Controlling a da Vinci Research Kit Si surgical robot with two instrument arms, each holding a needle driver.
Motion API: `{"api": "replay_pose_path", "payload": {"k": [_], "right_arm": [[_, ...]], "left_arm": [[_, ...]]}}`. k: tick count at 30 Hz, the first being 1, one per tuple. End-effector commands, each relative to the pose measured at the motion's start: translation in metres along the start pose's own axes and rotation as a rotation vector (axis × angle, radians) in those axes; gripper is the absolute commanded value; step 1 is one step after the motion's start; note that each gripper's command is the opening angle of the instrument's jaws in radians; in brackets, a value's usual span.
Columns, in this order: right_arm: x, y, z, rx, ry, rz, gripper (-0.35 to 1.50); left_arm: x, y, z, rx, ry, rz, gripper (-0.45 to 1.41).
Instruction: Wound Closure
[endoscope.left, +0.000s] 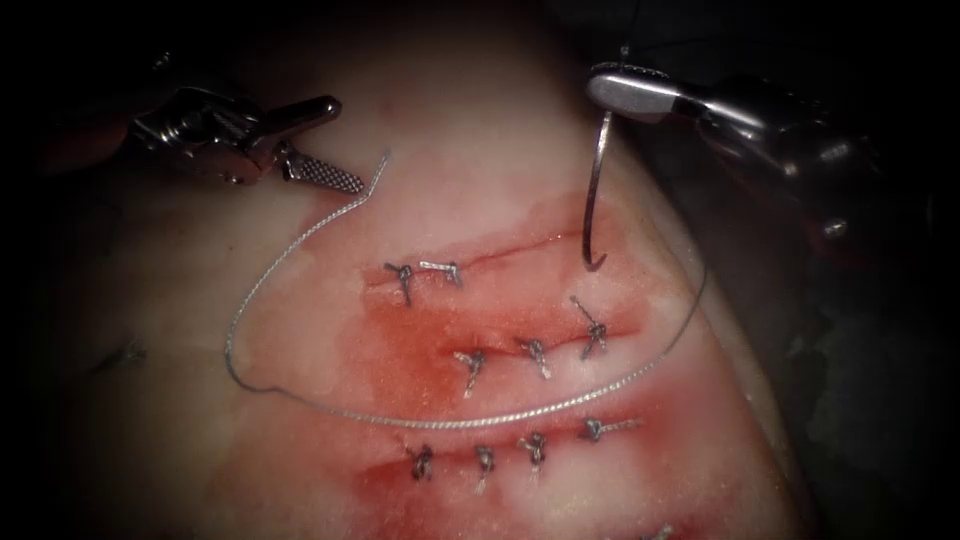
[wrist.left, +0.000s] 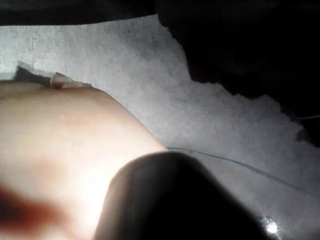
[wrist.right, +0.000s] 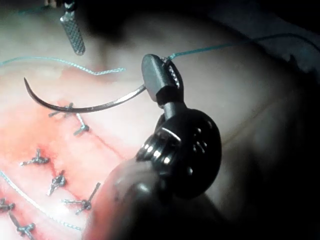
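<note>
Right tool (endoscope.left: 625, 85) clamps the one needle (endoscope.left: 597, 190) at its thread end, point hanging free above the tissue (endoscope.left: 480, 150); left tool (endoscope.left: 320, 140) gapes wide, empty; three cuts, ten knotted stitches; one loose thread (endoscope.left: 300, 240)

I find no writing, label, brand, number or sign that I can read on anything here, on my own tools or elsewhere.
</note>
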Motion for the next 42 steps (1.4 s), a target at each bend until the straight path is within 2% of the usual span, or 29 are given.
{"api": "replay_pose_path", "payload": {"k": [1,5,7,8,9,11,12,14,17,19,21,24,26,27,28,31,32,34,38,42], "right_arm": [[0.0001,-0.0001,0.001,-0.023,-0.058,-0.054,-0.35],[0.0003,-0.0001,0.0011,-0.05,-0.187,-0.176,-0.35],[0.0007,0.0,0.0012,0.013,-0.258,-0.263,-0.35],[0.0007,0.0001,0.0015,0.018,-0.256,-0.263,-0.35],[0.0007,0.0002,0.0017,0.017,-0.213,-0.269,-0.35],[0.0005,0.0006,0.0022,0.051,-0.128,-0.4,-0.35],[0.0005,0.0008,0.0024,0.059,-0.119,-0.431,-0.35],[0.0004,0.001,0.0027,0.062,-0.152,-0.427,-0.35],[0.0003,0.0011,0.0029,0.078,-0.182,-0.417,-0.35],[0.0009,0.0011,0.0028,0.082,-0.185,-0.416,-0.35],[0.0018,0.0011,0.0026,0.137,-0.196,-0.453,-0.35],[0.0033,0.0008,0.0027,0.142,-0.166,-0.574,-0.35],[0.0043,0.0005,0.0031,0.145,-0.122,-0.712,-0.35],[0.0047,0.0004,0.0034,0.135,-0.111,-0.853,-0.35],[0.0047,0.0004,0.0034,0.135,-0.111,-0.853,-0.35],[0.0046,0.0003,0.0036,0.04,-0.108,-1.05,-0.35],[0.0046,0.0004,0.0035,0.056,-0.109,-1.12,-0.35],[0.0046,0.0007,0.0033,0.105,-0.138,-1.151,-0.35],[0.0037,0.0009,0.0028,0.051,-0.168,-1.145,-0.35],[0.0028,0.0008,0.0022,0.032,-0.169,-1.204,-0.35]], "left_arm": [[-0.0011,-0.0003,0.0007,0.003,-0.003,0.008,1.15],[-0.0009,0.0001,0.001,-0.001,0.011,0.019,1.06],[-0.0009,0.0003,0.001,-0.014,0.031,0.052,0.98],[-0.0009,0.0003,0.0011,-0.02,0.034,0.054,0.98],[-0.0009,0.0004,0.001,-0.028,0.037,0.061,0.98],[-0.001,0.0004,0.001,-0.038,0.038,0.087,0.98],[-0.001,0.0004,0.001,-0.038,0.041,0.087,0.98],[-0.001,0.0005,0.001,-0.04,0.047,0.093,0.98],[-0.001,0.0005,0.001,-0.042,0.061,0.106,0.86],[-0.001,0.0005,0.001,-0.044,0.072,0.118,0.81],[-0.001,0.0005,0.001,-0.05,0.079,0.119,0.78],[-0.001,0.0006,0.0011,-0.049,0.083,0.125,0.78],[-0.001,0.0006,0.0012,-0.049,0.087,0.125,0.76],[-0.001,0.0006,0.0012,-0.049,0.088,0.131,0.76],[-0.001,0.0006,0.0012,-0.049,0.088,0.131,0.76],[-0.001,0.0006,0.0012,-0.048,0.093,0.137,0.73],[-0.001,0.0006,0.0012,-0.047,0.094,0.143,0.71],[-0.001,0.0005,0.0011,-0.046,0.094,0.148,0.66],[-0.001,0.0005,0.0011,-0.046,0.099,0.172,0.51],[-0.001,0.0006,0.0011,-0.08,0.12,0.242,0.51]]}}
